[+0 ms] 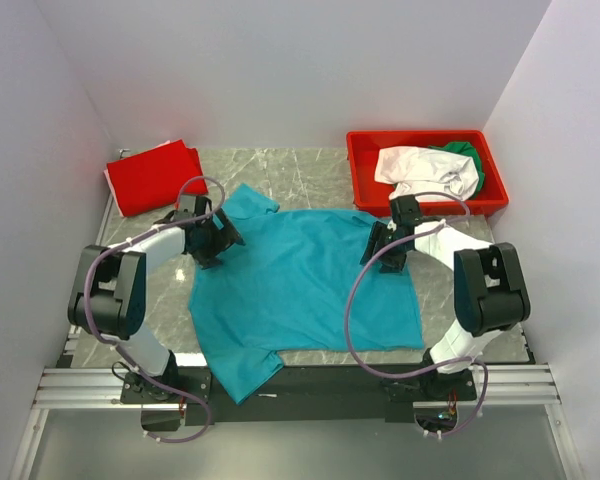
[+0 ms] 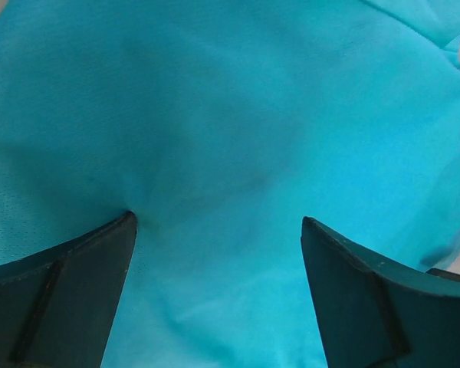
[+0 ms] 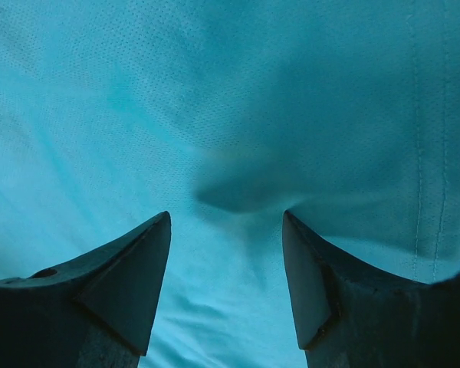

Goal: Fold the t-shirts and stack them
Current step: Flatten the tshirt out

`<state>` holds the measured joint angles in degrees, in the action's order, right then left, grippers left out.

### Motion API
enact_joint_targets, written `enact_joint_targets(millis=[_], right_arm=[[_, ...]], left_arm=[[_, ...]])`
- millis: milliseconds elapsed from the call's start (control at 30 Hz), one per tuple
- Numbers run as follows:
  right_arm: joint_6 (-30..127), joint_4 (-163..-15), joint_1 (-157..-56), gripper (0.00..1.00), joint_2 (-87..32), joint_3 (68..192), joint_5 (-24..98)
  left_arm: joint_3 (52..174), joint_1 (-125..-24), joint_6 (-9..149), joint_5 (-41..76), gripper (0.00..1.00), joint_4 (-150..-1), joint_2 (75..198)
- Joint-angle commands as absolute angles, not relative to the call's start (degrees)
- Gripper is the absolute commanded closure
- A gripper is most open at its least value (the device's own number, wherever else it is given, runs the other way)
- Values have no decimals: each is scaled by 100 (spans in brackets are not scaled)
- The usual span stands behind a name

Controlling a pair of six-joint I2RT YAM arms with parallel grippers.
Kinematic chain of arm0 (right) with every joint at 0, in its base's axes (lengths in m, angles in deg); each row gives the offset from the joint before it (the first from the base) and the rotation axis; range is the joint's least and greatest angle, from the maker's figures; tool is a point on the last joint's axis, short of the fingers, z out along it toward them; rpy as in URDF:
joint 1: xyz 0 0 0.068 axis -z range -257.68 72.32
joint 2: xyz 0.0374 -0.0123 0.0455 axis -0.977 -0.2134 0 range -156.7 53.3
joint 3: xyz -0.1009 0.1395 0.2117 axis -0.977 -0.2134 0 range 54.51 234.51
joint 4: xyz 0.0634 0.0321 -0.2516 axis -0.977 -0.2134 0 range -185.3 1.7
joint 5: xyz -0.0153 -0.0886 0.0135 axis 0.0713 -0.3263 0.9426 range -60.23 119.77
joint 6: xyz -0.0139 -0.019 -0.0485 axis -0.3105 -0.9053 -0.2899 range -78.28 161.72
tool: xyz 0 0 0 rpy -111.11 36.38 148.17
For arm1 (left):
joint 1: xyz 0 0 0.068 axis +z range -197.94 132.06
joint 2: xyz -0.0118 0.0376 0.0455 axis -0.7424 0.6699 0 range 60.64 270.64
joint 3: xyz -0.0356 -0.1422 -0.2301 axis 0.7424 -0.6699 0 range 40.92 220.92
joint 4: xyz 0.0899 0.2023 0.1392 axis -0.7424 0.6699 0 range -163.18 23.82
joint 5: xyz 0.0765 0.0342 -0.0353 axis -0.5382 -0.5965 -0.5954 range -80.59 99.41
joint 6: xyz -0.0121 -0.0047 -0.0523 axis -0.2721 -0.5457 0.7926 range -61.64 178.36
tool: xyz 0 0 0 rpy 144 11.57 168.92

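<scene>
— Marble table (image 1: 310, 165), white walls, and the teal shirt (image 1: 300, 290) spread flat across the middle, neck end to the left, one sleeve drooping over the near edge. What worries you?

— Both arms are down on it with jaws apart, nothing clamped. The left gripper (image 1: 225, 243) sits by the far sleeve, the right gripper (image 1: 375, 258) towards the hem. If either one shuts on the top layer only, I'd expect a crooked fold.

— And that drooping sleeve?

— It could drag the cloth off the edge.

— How does the fabric look?

— Thin, fine mesh, smooth except for a small pucker between the right fingers (image 3: 123, 284). The red shirt (image 1: 152, 177) lies folded at the far left corner; the white shirt (image 1: 420, 170) and green shirt (image 1: 460, 152) sit in the red bin (image 1: 420, 205).
</scene>
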<state>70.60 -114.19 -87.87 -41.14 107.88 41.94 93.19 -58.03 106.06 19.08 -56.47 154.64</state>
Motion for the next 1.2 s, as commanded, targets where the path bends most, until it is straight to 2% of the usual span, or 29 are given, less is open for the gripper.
enact_joint_targets(millis=[0,633,933,1167], right_arm=[[7151,-11282,-8822,33,-4434,10953,4216],[7301,-12161,-8822,33,-5779,12860,3725],[7371,-12398,-8805,33,-5850,13265,3522],[7205,-12284,-8814,33,-5306,13221,3601]], left_arm=[[9444,-5831,10512,1873,5,-5841,15820],[11975,-5445,10020,1486,4,-4989,17709],[12845,-5313,9722,1354,4,-4681,17860],[13012,-5427,9457,1653,5,-4866,17447]])
